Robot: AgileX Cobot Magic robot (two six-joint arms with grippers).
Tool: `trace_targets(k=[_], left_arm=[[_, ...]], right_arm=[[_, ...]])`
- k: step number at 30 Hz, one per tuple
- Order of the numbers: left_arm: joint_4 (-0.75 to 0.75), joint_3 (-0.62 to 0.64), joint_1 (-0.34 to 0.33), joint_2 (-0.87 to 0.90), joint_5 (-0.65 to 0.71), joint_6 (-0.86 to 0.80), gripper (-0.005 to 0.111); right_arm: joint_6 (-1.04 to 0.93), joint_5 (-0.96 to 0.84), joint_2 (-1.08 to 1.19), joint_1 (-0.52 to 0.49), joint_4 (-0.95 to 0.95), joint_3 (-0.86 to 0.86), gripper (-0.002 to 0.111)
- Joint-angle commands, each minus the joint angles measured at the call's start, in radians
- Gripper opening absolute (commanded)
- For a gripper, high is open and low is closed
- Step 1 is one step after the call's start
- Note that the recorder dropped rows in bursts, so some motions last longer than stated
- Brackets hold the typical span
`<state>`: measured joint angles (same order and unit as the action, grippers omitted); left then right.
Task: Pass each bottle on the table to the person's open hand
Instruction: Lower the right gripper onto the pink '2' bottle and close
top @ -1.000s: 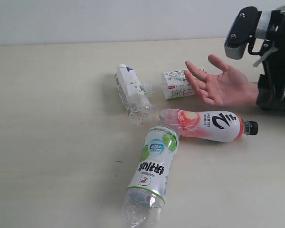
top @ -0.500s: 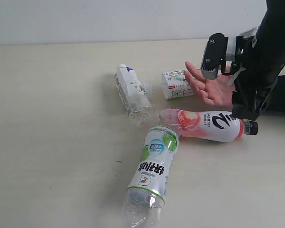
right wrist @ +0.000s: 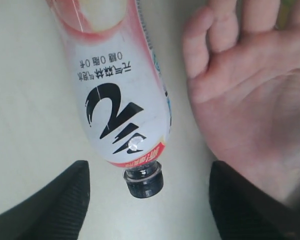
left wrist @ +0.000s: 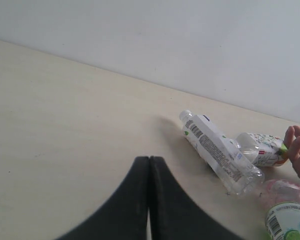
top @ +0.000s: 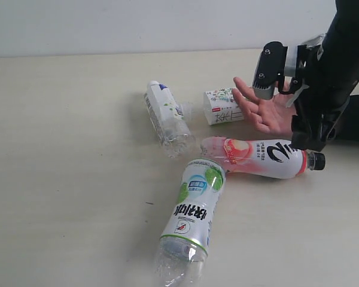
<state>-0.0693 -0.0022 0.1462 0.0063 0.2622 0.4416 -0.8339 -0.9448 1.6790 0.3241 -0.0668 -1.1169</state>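
Observation:
Four bottles lie on the table (top: 66, 179). The pink-white "2" bottle (top: 269, 158) points its black cap (right wrist: 144, 183) right. My right gripper (right wrist: 149, 172) hangs open above that cap end, one finger on each side and neither touching. In the exterior view the right gripper (top: 311, 142) shows as a dark shape beside the person's open hand (top: 266, 110). The lime-label bottle (top: 194, 206) lies nearest the front. The white-blue bottle (top: 166, 116) and the floral bottle (top: 222, 106) lie behind. My left gripper (left wrist: 149, 159) is shut and empty, well short of the white-blue bottle (left wrist: 217, 152).
The person's hand (right wrist: 250, 95) rests palm up close to the right gripper's one finger. The person's dark sleeve (top: 353, 125) fills the right edge. A pale wall (top: 137, 24) runs behind the table. Bare tabletop stretches to the left.
A second ago the right arm was at the far right edge. It has swung left and down over the hand and the cap end, then held still.

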Motion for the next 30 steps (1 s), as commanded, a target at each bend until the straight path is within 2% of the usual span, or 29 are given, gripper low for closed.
trace_targets(k=[1, 7, 12, 24, 30], left_arm=[[-0.002, 0.002, 0.004, -0.006, -0.006, -0.003, 0.000], [-0.002, 0.002, 0.004, -0.006, -0.006, -0.003, 0.000], [-0.002, 0.002, 0.004, -0.006, -0.006, -0.003, 0.000], [-0.002, 0.002, 0.004, -0.006, -0.006, -0.003, 0.000], [-0.002, 0.002, 0.004, -0.006, -0.006, -0.003, 0.000]], right_arm=[[-0.012, 0.036, 0.001, 0.001, 0.007, -0.007, 0.072], [-0.047, 0.046, 0.012, 0.001, 0.013, -0.007, 0.073], [-0.094, 0.058, 0.026, 0.004, 0.092, -0.007, 0.073], [-0.109, 0.075, 0.091, 0.160, 0.087, -0.007, 0.074], [-0.111, 0.082, 0.093, 0.206, 0.052, -0.007, 0.074]])
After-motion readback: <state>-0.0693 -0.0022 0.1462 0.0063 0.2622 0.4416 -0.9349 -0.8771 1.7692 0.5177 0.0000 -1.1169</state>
